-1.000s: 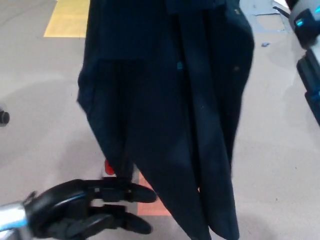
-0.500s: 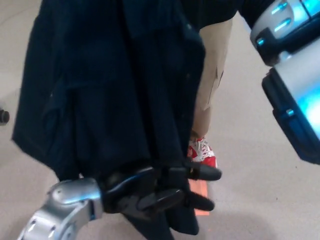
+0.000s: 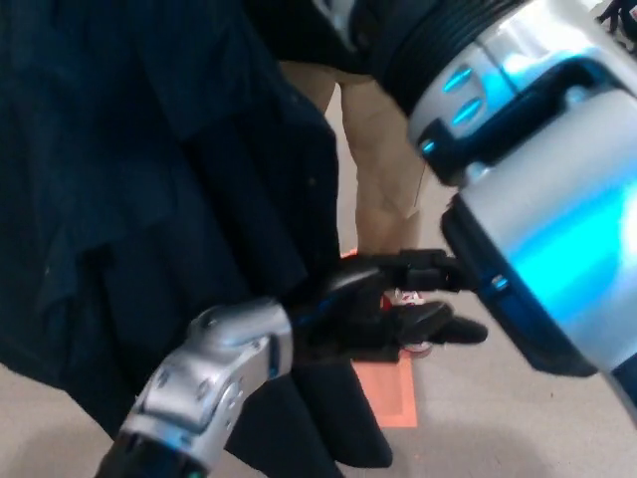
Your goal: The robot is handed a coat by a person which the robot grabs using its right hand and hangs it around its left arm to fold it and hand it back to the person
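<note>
A dark navy coat hangs from the top of the head view and fills its left half; its lower edge drops past my left forearm. My left arm, silver, rises from the bottom left in front of the coat. Its black left hand is open, fingers stretched out to the right and holding nothing. My right arm, silver with blue lights, crosses the upper right close to the camera. Its black wrist runs up to the top edge by the coat, and the right hand itself does not show.
A person's leg in tan trousers stands just behind the coat, with a red and white shoe partly hidden by my left hand. An orange mark lies on the grey floor.
My left arm has risen and reached further right along the coat's front. My right arm has swung in from the right and now fills the upper right. The coat has shifted left.
</note>
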Controlling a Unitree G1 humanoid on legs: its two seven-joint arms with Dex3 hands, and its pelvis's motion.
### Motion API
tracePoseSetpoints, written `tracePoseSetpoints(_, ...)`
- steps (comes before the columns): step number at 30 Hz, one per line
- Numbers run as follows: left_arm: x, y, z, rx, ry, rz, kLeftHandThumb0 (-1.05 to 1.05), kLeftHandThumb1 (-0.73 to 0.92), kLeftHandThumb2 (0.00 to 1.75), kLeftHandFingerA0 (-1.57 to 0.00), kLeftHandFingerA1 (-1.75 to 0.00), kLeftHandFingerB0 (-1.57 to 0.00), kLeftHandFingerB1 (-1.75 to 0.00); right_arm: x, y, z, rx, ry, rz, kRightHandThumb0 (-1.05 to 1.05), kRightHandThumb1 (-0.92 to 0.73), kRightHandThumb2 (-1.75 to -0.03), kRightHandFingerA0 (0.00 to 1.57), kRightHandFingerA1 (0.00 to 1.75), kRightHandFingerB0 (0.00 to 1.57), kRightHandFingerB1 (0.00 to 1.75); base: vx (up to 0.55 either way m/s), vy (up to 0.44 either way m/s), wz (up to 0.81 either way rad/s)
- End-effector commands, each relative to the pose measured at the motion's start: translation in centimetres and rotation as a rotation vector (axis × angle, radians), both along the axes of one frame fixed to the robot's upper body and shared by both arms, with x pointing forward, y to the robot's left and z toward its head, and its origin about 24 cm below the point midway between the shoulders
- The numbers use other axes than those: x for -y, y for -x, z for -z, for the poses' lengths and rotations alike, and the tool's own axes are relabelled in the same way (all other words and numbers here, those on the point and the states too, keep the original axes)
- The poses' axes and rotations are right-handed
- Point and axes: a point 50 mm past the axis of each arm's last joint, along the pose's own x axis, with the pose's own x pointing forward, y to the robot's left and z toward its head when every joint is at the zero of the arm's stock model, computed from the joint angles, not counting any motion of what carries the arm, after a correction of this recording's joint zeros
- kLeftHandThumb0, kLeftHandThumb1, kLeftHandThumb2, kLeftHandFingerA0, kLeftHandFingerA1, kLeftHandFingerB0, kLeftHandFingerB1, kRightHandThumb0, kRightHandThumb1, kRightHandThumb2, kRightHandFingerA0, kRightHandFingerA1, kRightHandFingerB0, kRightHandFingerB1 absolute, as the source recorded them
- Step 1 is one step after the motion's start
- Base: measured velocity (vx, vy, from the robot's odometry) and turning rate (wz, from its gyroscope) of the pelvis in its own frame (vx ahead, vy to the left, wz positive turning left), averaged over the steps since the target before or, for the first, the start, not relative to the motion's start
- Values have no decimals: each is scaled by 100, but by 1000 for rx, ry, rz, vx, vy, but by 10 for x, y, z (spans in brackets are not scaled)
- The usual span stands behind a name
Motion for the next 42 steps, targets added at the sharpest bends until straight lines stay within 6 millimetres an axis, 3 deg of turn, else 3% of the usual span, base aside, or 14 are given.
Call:
tracePoseSetpoints(1, -1, -27, -6, 52, -59, -178, -52, 83, 65, -32, -34, -33, -35, -21, 36, -28, 84, -15, -154, -23, -59, -57, 87, 109, 88, 63, 0, 0, 0)
tracePoseSetpoints(4, -1, -32, -7, 55, -60, -194, -52, 83, 65, -32, -34, -33, -35, -23, 39, -28, 118, 2, -157, -23, -59, -57, 87, 109, 88, 63, 0, 0, 0)
tracePoseSetpoints(5, -1, -39, -10, 78, -89, -218, -51, 91, 67, -28, -32, -24, -31, -25, 45, -32, 64, -32, -222, -39, -86, -65, 94, 79, 94, 71, 0, 0, 0)
tracePoseSetpoints(10, -1, -52, -16, 117, -129, -258, -51, 91, 67, -28, -32, -24, -31, -28, 54, -38, -19, -77, -329, -39, -86, -65, 94, 79, 94, 71, 0, 0, 0)
tracePoseSetpoints(11, -6, -65, -27, 230, -242, -337, -54, 91, 67, -29, -36, -27, -32, -27, 70, -48, 70, -116, -394, -17, -80, -66, 89, 112, 83, 90, 0, 0, 0)
tracePoseSetpoints(22, -13, -73, -37, 395, -282, -411, -53, 87, 66, -47, -51, -42, -38, -24, 77, -57, 29, -132, -464, -20, -80, -63, 103, 106, 86, 88, 0, 0, 0)
tracePoseSetpoints(23, -33, -83, -41, 318, -266, -483, -79, 63, 94, -5, -39, -10, -39, -7, 72, -69, -2, -165, -456, -39, -87, -65, 118, 73, 108, 70, 0, 0, 0)
tracePoseSetpoints(24, -63, -94, -49, 202, -219, -587, -90, 67, 97, -3, -35, -9, -37, 25, 66, -88, -30, -211, -440, -39, -86, -66, 117, 79, 110, 71, 0, 0, 0)
tracePoseSetpoints(30, -82, -98, -54, 212, -213, -632, -83, 63, 99, -5, -41, -1, -33, 51, 60, -97, -75, -233, -392, -40, -87, -66, 113, 65, 113, 68, 0, 0, 0)
tracePoseSetpoints(31, -92, -99, -57, 227, -218, -656, -76, 78, 65, -19, -29, -18, -28, 66, 56, -99, -66, -244, -372, -39, -86, -65, 109, 61, 101, 68, 0, 0, 0)
tracePoseSetpoints(35, -107, -100, -62, 250, -223, -693, -76, 78, 65, -19, -29, -18, -28, 89, 51, -101, -63, -253, -339, -39, -86, -65, 109, 61, 101, 68, 0, 0, 0)
tracePoseSetpoints(36, -121, -101, -68, 243, -191, -718, -37, 44, 102, 0, -49, 0, -47, 125, 48, -103, 5, -245, -173, -41, -85, -67, 105, 55, 112, 68, 0, 0, 0)
tracePoseSetpoints(39, -125, -101, -67, 239, -191, -726, -37, 45, 103, 0, -49, 0, -47, 135, 49, -100, 14, -249, -125, -41, -85, -67, 106, 55, 112, 68, 0, 0, 0)
tracePoseSetpoints(42, -142, -98, -66, 258, -217, -758, -36, 48, 105, 0, -49, 0, -46, 184, 41, -94, 35, -288, -37, -35, -87, -66, 103, 56, 109, 70, 0, 0, 0)
